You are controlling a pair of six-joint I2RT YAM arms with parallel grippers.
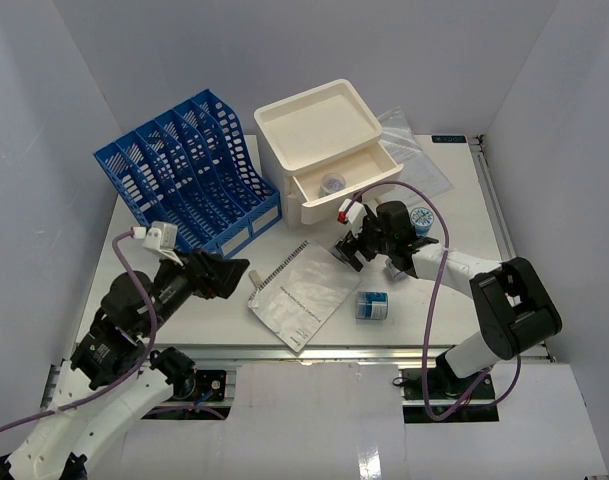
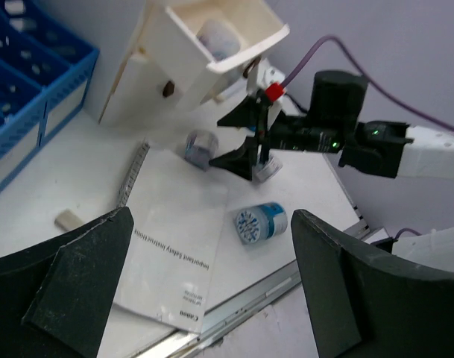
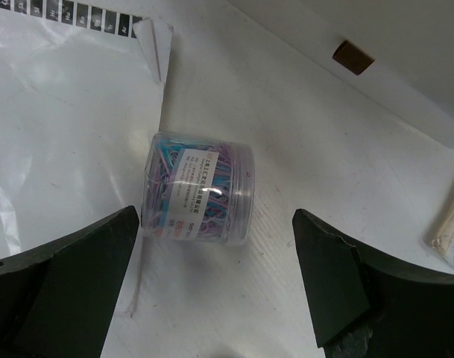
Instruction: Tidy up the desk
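The desk is a wide white tabletop with metal rails. My right gripper hovers at its middle, in front of the white drawer box. In the right wrist view it is open, and a clear jar of coloured paper clips lies on its side just ahead of the fingertips, untouched. My left gripper is at the near left, open and empty, high up to the left of a booklet in a plastic sleeve. A blue-and-white jar lies on its side near the front rail.
A blue file rack stands at the back left. The box's open drawer holds a small jar. Another blue-lidded jar stands behind my right arm. A clear plastic bag lies at the back right. A small tan piece lies beside the booklet.
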